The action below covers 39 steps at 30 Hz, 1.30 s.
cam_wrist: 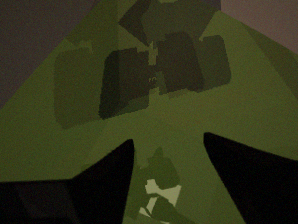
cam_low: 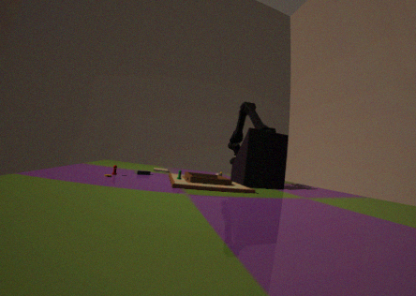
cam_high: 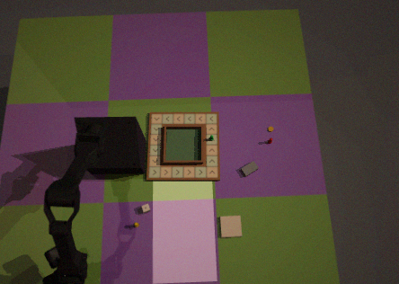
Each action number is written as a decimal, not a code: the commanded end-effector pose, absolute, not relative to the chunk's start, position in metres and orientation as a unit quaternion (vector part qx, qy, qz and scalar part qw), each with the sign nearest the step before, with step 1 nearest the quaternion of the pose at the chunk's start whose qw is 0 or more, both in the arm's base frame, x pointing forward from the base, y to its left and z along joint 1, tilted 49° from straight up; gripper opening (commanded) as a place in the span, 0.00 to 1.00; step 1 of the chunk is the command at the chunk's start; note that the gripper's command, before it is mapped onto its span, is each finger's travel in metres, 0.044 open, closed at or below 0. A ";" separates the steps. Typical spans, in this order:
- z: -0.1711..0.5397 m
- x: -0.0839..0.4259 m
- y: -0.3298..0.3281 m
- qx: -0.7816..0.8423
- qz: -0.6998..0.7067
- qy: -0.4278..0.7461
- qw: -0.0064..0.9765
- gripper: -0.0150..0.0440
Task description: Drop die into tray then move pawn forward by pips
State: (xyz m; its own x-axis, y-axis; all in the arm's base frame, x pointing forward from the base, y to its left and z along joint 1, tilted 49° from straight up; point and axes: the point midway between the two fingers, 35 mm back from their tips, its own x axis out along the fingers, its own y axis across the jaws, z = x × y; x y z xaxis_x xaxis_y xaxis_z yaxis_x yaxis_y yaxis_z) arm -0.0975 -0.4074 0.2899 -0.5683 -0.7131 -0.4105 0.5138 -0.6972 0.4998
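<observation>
A small white die lies on the table below the board's lower-left corner, with one dark mark faintly visible. The board has a ring of arrow squares around the brown-walled, green-floored tray, which is empty. The green pawn stands on the board's right side, third square from the top; arrows there point up the view. My gripper is open and empty, above a green part of the table. In the top view it is at the lower left, left of the die, its fingertips indistinct.
A yellow pawn stands just below the die. Right of the board are a red pawn, a yellow disc and a grey block. A beige tile lies lower right. The black pedestal adjoins the board's left side.
</observation>
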 end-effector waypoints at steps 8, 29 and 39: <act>0.235 0.044 -0.380 0.124 -0.766 0.251 0.579 0.72; 0.123 0.166 -0.259 -0.361 -0.251 0.653 0.617 0.72; 0.109 0.169 -0.245 -0.415 -0.175 0.671 0.588 0.72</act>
